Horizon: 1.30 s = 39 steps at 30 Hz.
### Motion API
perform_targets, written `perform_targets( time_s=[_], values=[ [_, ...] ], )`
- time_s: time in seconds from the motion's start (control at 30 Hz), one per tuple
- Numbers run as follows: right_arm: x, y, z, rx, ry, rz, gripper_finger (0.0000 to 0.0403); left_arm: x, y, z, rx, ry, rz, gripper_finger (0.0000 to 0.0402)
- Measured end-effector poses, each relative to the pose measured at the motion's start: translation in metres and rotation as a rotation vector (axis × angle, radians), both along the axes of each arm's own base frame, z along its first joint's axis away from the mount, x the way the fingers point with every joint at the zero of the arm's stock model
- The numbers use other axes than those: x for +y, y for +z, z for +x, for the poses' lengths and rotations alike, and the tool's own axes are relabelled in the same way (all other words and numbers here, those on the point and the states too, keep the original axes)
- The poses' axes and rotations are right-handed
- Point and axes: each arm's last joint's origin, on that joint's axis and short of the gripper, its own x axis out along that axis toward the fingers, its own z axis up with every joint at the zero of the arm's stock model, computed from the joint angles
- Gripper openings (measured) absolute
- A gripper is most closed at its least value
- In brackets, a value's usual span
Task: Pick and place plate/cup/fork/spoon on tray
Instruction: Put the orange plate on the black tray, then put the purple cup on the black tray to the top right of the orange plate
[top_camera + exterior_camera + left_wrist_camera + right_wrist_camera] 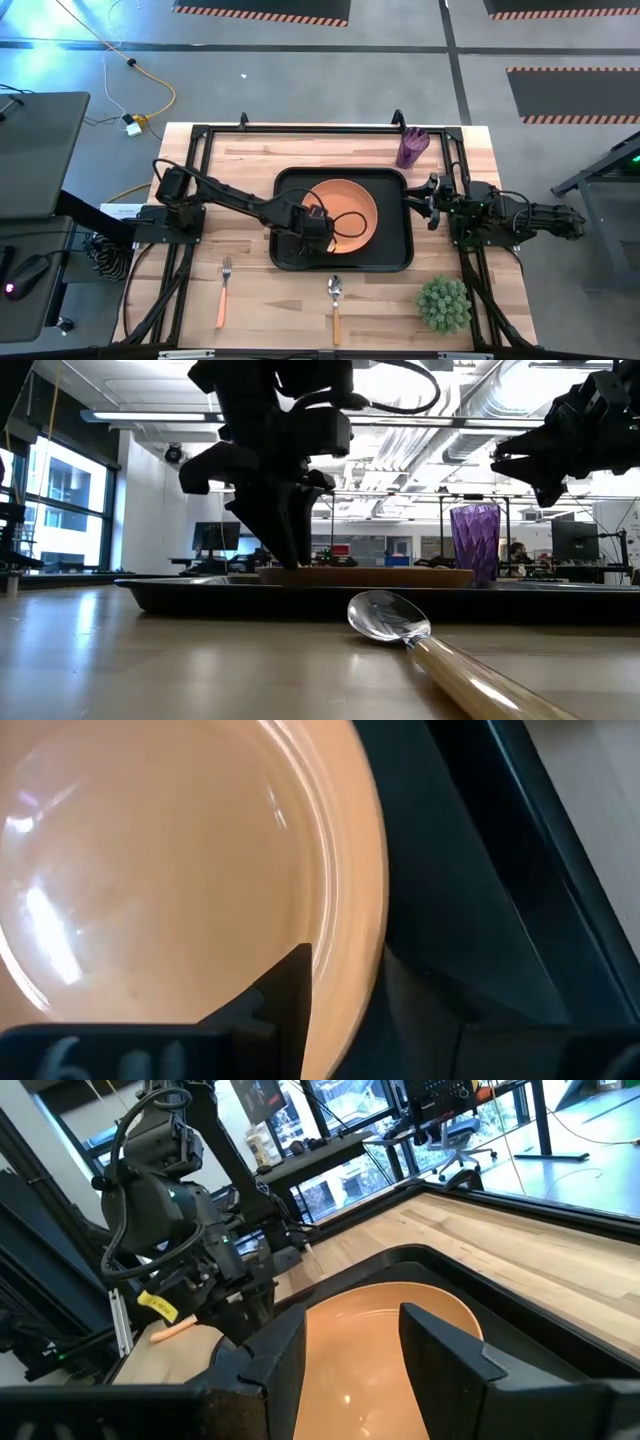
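Note:
The orange plate [352, 203] lies in the black tray [395, 181] at the table's middle. My left gripper [322, 225] stands over the plate's left rim, fingers pointing down and partly open around it. My right gripper [423, 200] is open and empty above the tray's right edge, facing the plate [380, 1325]. The purple cup [411, 147] stands upright on the table beyond the tray's far right corner. The fork [225, 290] and the spoon [335, 305] lie flat on the table in front of the tray. My left gripper has the plate's left rim [347, 965] between its two fingers, one finger [285, 995] inside the plate and one [425, 1010] outside it. The fingers come from above, pointing down. The plate lies level on the tray floor [400, 573].
A small green plant [443, 303] stands at the table's near right corner. The spoon [400, 625] lies close before the low camera. Bare wood shows to the left and right of the tray.

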Motion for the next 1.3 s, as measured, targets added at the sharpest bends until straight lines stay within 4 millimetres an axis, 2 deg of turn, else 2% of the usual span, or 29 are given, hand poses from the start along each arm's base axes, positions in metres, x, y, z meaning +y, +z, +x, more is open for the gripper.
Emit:
perform_targets(
  time_s=[0.4, 0.57, 0.77, 1.03, 1.3],
  values=[
    [0.000, 0.005, 0.000, -0.054, 0.000, 0.020, 0.0154, 0.002, 0.028, -0.018, 0.028, 0.057, -0.059, 0.0117],
    [0.000, 0.016, -0.001, -0.194, 0.012, 0.148, 0.0154, 0.012, 0.051, -0.028, -0.010, 0.149, -0.076, 0.0117],
    [0.000, 0.027, -0.003, -0.345, 0.034, 0.328, 0.0154, 0.034, 0.085, -0.043, -0.099, 0.283, -0.125, 0.0117],
    [-0.004, 0.035, -0.007, -0.474, -0.074, 0.435, 0.0154, 0.066, 0.133, -0.080, -0.202, 0.435, -0.164, 0.0117],
    [-0.006, 0.046, -0.013, -0.622, -0.157, 0.415, 0.0154, 0.088, 0.173, -0.124, -0.328, 0.518, -0.160, 0.0117]
  ],
)
